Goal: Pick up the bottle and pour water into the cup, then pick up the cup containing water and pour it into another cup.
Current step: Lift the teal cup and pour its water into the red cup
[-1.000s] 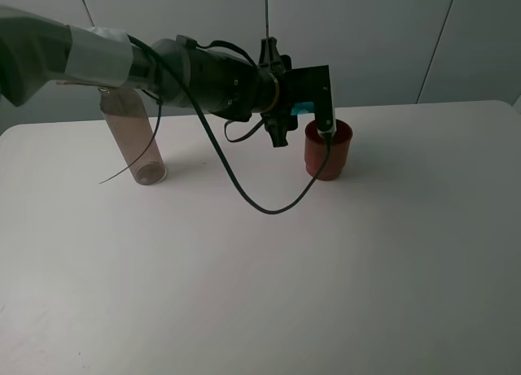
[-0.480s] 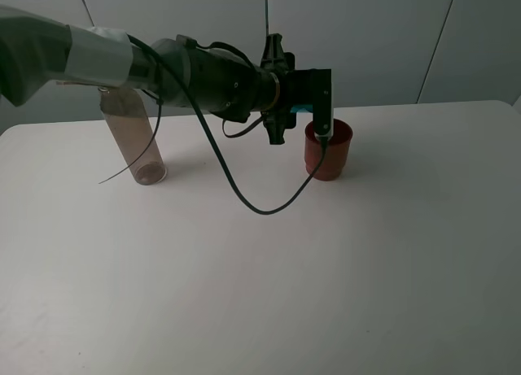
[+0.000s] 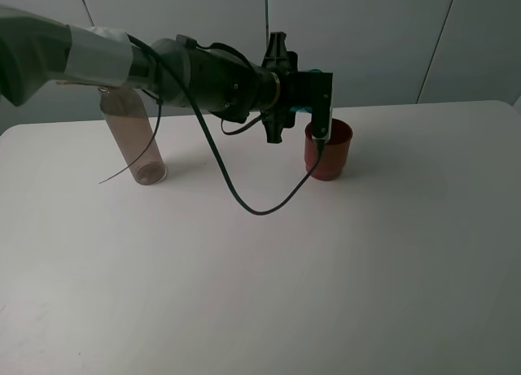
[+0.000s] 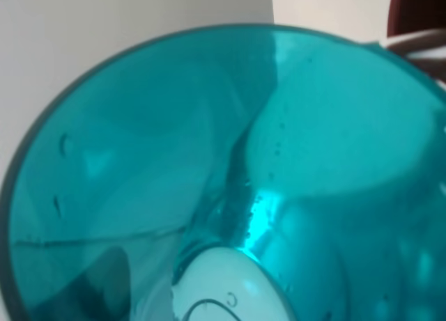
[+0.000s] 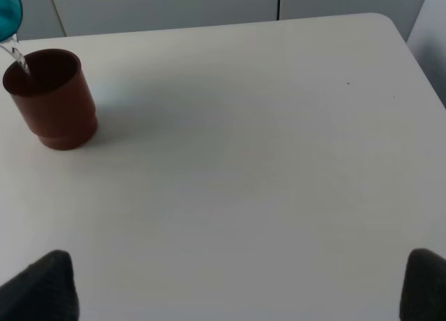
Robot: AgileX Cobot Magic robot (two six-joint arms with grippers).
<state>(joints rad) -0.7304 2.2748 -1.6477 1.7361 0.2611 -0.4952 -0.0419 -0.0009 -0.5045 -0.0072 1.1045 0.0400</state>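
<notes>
My left gripper (image 3: 316, 105) is shut on the teal cup (image 3: 304, 108) and holds it tipped on its side over the rim of the red cup (image 3: 328, 150). The teal cup (image 4: 174, 161) fills the left wrist view, with water inside running toward its lip. In the right wrist view a thin stream of water (image 5: 18, 58) falls from the teal cup's edge (image 5: 8, 8) into the red cup (image 5: 50, 98). The bottle (image 3: 134, 143) stands at the back left of the table, partly behind the left arm. My right gripper (image 5: 237, 286) is open and empty, far from the cups.
The white table (image 3: 326, 269) runs to a white panelled wall at the back. A black cable (image 3: 244, 198) hangs from the left arm and loops low over the table in front of the red cup. The table's right corner (image 5: 390, 28) shows in the right wrist view.
My left wrist has rolled a little further, tipping the teal cup more over the red cup. The bottle and the red cup have not moved.
</notes>
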